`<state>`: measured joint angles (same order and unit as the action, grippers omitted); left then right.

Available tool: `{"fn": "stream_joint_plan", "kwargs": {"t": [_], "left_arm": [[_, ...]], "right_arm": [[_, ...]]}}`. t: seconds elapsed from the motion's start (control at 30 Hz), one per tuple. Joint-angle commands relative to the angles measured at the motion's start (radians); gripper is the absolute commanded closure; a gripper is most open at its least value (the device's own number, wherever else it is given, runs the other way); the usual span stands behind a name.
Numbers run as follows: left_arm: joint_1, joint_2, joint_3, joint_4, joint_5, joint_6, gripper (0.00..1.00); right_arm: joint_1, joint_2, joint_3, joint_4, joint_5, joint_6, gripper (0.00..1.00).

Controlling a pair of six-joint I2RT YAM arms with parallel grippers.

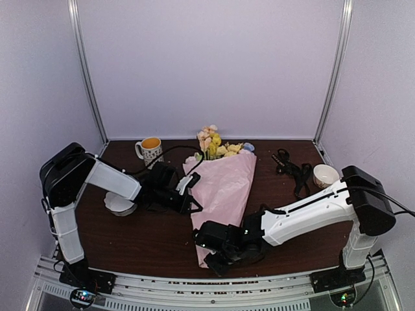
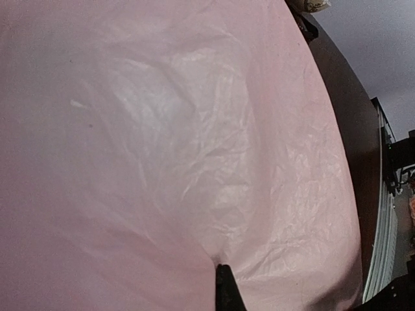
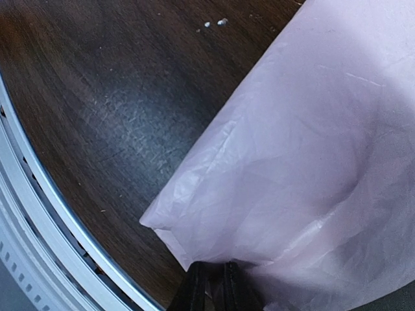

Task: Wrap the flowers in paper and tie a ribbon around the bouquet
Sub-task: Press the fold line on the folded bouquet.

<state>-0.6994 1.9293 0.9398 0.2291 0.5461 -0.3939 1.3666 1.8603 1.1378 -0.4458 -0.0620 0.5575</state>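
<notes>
Altogether: one bouquet, one mug, one bowl, one black ribbon, one white dish.

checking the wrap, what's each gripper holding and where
right gripper is part open, not yet pinching the paper at the narrow end of the bouquet; left gripper pinches its left edge

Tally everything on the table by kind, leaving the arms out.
bouquet, flowers in pink paper: 1
ribbon, black: 1
mug: 1
bowl: 1
white dish, partly hidden: 1
Total: 5
</notes>
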Motion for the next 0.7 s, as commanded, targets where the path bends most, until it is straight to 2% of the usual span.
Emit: {"fn": "stream_joint_plan", "kwargs": {"t": [0.0, 0.4, 0.67], "left_arm": [[0.009, -0.015, 0.031, -0.043, -0.036, 0.058, 1.0], [0.01, 0.033, 0.067, -0.077, -0.056, 0.106, 1.0], [0.011, 0.014, 0.134, -0.167, -0.066, 0.178, 1.0]], "right_arm": [[0.019, -0.002, 0.007, -0.054, 0.029, 0.019, 0.87], [0.026, -0.116, 0.004, 0.004, 0.01, 0.012, 0.84], [-0.043, -0.113, 0.054, -0.041, 0.062, 0.038, 0.8]]}}
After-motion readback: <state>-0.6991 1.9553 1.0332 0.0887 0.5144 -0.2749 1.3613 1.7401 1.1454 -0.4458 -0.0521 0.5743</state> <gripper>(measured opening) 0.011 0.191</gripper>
